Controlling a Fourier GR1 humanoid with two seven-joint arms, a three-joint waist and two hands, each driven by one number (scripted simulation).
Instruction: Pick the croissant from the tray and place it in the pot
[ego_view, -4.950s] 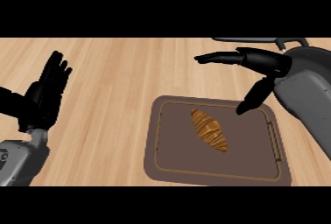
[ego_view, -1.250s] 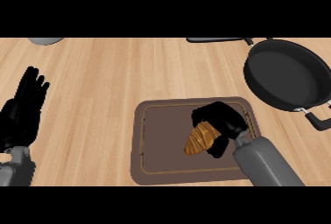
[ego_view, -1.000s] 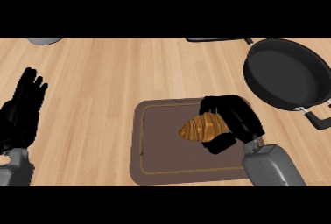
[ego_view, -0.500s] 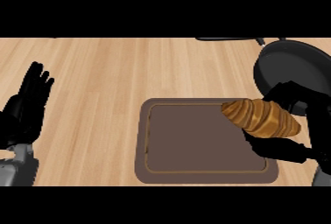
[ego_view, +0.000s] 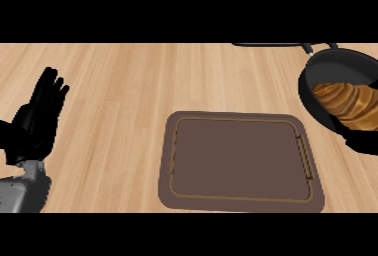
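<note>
Golden-brown croissant (ego_view: 348, 102) hangs over the near edge of the black pot (ego_view: 336, 67) at the view's right, off the brown tray (ego_view: 244, 160), which now lies bare mid-worktop (ego_view: 133, 80). Main risk as I see it: the croissant overlaps the pot's near rim rather than sitting over the middle, so if I let go here it could catch the rim and tip out onto the worktop or roll back toward the tray. Second risk: the right robot hand (ego_view: 363, 144) is mostly cut off by the view's edge, so I can't judge its height over the pot, and it could knock the rim and shove the pot. That robot hand shows as a dark mass under the croissant, clamped on it from below. Left robot hand (ego_view: 37, 120) rests at the view's left, fingers straight and apart, pointing up, well away from everything.
</note>
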